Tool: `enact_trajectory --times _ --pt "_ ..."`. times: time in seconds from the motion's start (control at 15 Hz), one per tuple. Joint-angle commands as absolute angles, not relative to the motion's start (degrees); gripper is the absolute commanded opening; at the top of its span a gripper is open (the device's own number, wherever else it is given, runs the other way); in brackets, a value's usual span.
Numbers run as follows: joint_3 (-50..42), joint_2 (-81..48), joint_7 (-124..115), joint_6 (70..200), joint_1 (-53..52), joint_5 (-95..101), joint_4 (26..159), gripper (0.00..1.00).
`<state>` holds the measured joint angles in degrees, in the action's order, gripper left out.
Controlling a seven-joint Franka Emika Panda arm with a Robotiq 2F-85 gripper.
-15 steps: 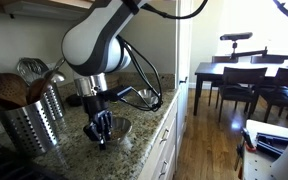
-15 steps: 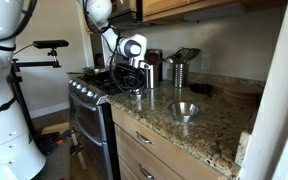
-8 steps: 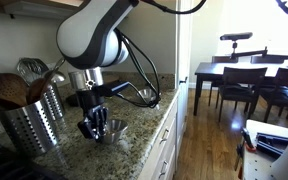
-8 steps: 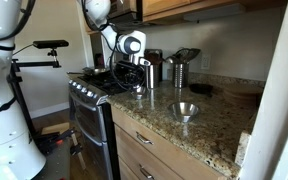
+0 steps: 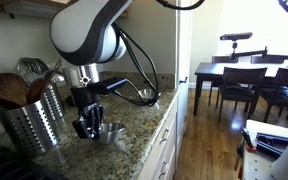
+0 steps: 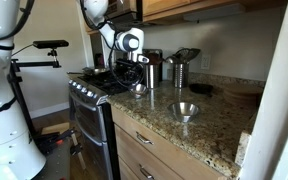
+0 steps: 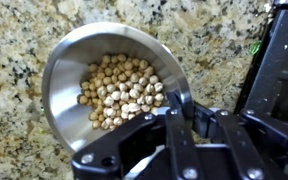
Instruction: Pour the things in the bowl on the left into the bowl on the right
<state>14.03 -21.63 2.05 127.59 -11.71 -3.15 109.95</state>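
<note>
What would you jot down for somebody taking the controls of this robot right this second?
Gripper: fingers shut on the rim of the full bowl.
Full bowl: tilted, held just above the granite counter beside the stove, with the chickpeas all inside.
Empty bowl: further along the counter, away from the stove, with nothing in it.
Done: the rim is gripped.
Left: carry the full bowl over the empty bowl, tip the chickpeas in, then set it down and let go.
</note>
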Motion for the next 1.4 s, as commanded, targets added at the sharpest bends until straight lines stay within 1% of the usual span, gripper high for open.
enact_trajectory --times 0.0,0.53,0.6,0.67,0.73,0.87,1.33 --pt "12.71 -21.06 -0.85 125.94 -13.29 -1.80 110.27 0.07" --pt "13.09 -23.79 0.33 126.04 -12.81 -2.82 109.29 0.08" --pt "13.21 -24.34 0.83 126.42 -12.70 -3.09 109.01 0.25" --pt "13.25 -24.55 1.01 126.57 -12.66 -3.20 108.89 0.34" --pt "13.23 -25.15 1.16 126.74 -12.67 -3.20 108.77 0.38" --pt "13.24 -26.74 1.42 126.83 -12.63 -3.26 108.39 0.50" --pt "13.24 -29.20 1.43 126.46 -12.63 -3.40 106.49 0.97"
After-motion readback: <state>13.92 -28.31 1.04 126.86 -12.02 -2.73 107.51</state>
